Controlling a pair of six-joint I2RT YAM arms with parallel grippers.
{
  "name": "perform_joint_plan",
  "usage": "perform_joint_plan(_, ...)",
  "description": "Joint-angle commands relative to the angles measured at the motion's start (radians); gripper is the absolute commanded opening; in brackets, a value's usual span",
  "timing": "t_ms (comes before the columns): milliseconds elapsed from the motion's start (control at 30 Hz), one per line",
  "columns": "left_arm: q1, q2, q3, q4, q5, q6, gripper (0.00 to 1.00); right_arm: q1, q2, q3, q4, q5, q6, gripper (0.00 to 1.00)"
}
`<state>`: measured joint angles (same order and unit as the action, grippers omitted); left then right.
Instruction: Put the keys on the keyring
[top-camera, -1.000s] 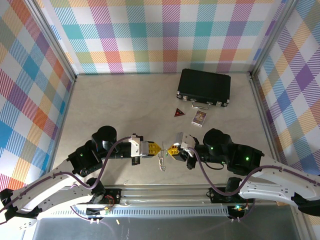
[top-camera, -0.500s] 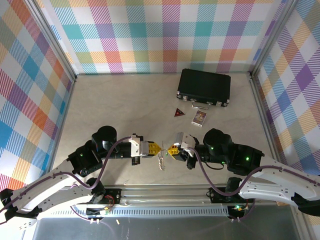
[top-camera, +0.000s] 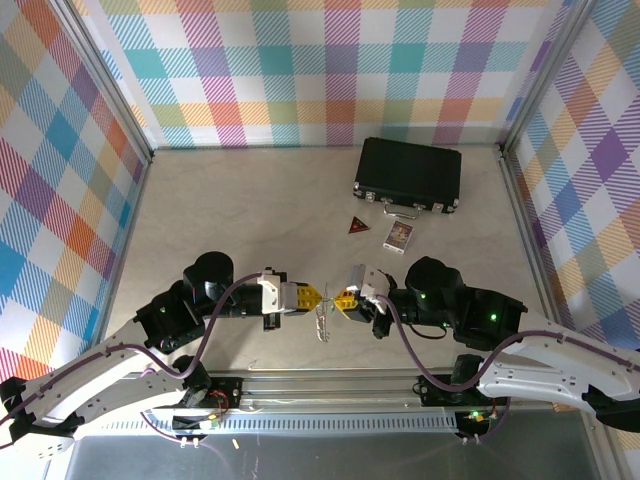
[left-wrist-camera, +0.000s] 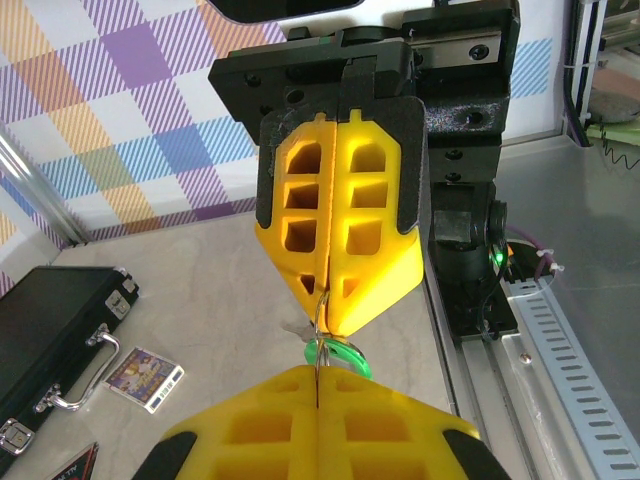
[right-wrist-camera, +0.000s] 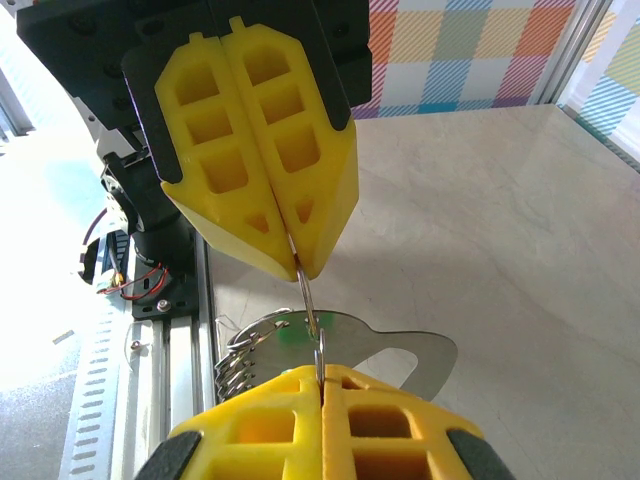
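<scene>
High over the table's near edge my two grippers meet tip to tip. A thin silvery loop of the keyring (left-wrist-camera: 322, 318) spans the short gap between them. My left gripper (top-camera: 318, 296) (left-wrist-camera: 318, 372) is shut on one end, my right gripper (top-camera: 341, 300) (right-wrist-camera: 322, 372) is shut on the other end of the keyring (right-wrist-camera: 309, 300). The green-headed key (left-wrist-camera: 337, 353) hangs just beneath the loop. A flat silvery metal piece (right-wrist-camera: 400, 350) with several small rings on its edge lies under the loop; in the top view it shows as a pale glint (top-camera: 322, 322).
A black case (top-camera: 408, 175) sits at the back right, with a dark red triangle (top-camera: 357, 226) and a small patterned card (top-camera: 399, 235) in front of it. The aluminium rail (top-camera: 330, 385) runs along the near edge below the grippers. Plaid walls enclose three sides.
</scene>
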<state>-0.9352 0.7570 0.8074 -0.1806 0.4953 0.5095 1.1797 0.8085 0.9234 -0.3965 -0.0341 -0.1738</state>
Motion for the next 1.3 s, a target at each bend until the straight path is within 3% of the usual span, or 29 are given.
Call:
perform_joint_plan(0,-0.005,-0.013,0.005,0.024,0.0,-0.006,0.0,0.008,-0.013,-0.012,0.025,-0.013,-0.018,0.0)
perform_joint_plan(1267,-0.013,-0.013,0.01,0.013,-0.004,-0.006,0.0,0.008,-0.008,-0.004,0.054,0.021,-0.047,0.0)
